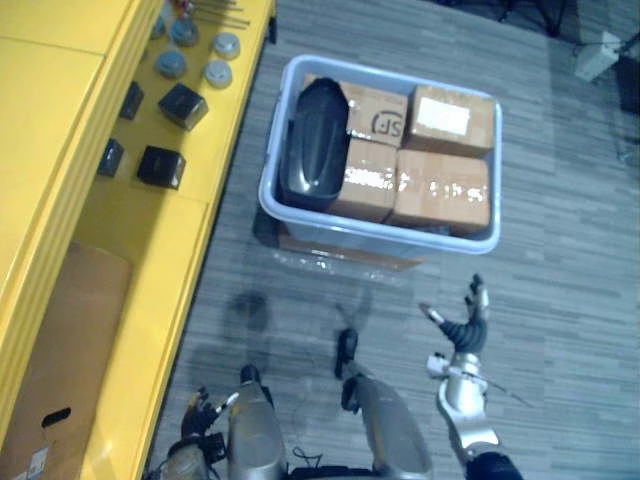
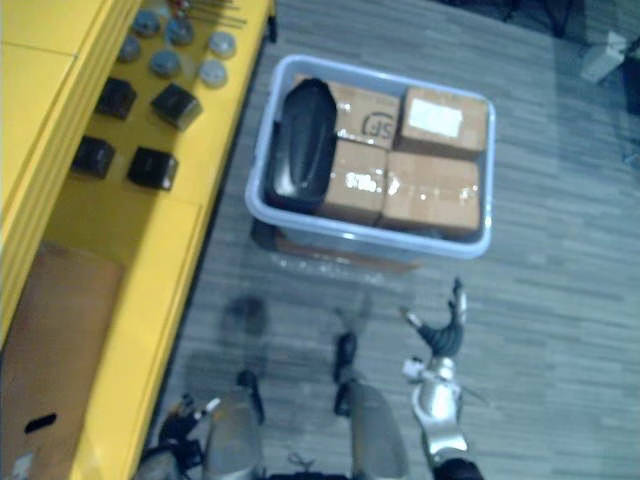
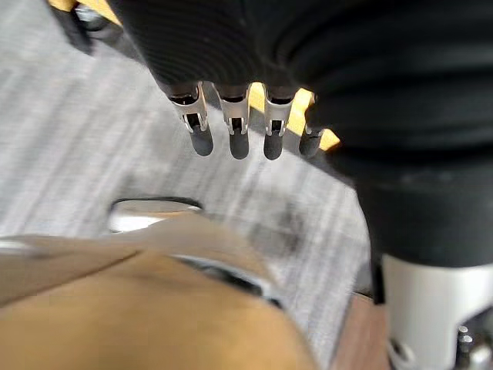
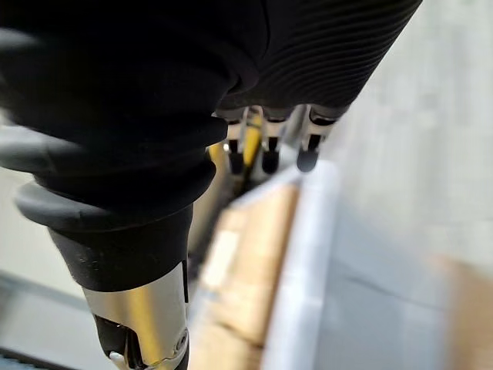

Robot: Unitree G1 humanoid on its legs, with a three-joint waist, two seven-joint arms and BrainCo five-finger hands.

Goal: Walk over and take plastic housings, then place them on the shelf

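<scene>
A: Where is the plastic housing (image 1: 316, 145) to be found?
B: It is seen lying in the pale bin (image 1: 498, 170), along the bin's 9 o'clock wall. It is black and elongated, and it is touched by neither robot hand.
A: What else is held in the bin?
B: Four cardboard boxes (image 1: 443, 190) are packed beside the housing, toward 3 o'clock. The bin is set on a brown cardboard box, at 12 o'clock in the head views.
A: How is the right robot hand (image 1: 462, 332) seen?
B: It is raised at 5 o'clock, near the bin's front wall but apart from it. Its fingers are spread and relaxed, and nothing is held. In its wrist view they are pointed toward the bin and the boxes.
A: And the left robot hand (image 1: 200, 418)?
B: It is hung low at 7 o'clock, near the shelf's edge. In its wrist view the fingers are seen extended in a row, with nothing gripped.
A: What is carried by the shelf (image 1: 50, 150)?
B: The yellow shelf is seen along 9 o'clock. Small black blocks (image 1: 161, 166) and grey round caps (image 1: 171, 65) are laid on it toward 11 o'clock. A brown carton (image 1: 60, 340) is set lower, toward 8 o'clock.
</scene>
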